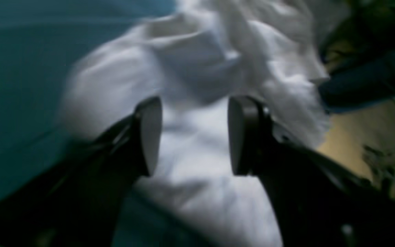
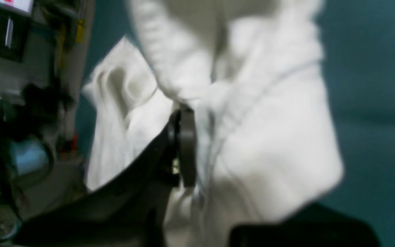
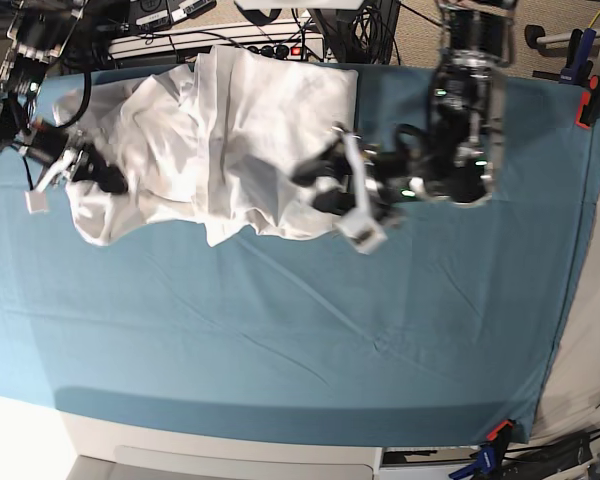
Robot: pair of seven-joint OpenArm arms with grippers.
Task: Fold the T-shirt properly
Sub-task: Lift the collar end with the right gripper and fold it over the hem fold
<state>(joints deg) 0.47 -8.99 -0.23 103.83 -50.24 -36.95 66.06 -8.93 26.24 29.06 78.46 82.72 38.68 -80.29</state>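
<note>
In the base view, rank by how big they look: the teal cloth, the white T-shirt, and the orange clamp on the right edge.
1. Teal cloth, covering most of the table.
2. T-shirt, bunched up across the upper left.
3. Orange clamp, a small piece on the cloth's right edge.
No close calls; each is plainly smaller than the one before.

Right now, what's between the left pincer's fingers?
Nothing. The left wrist view shows the open left pincer with its fingers apart above the T-shirt; neither pad is pressed on it yet.
</note>
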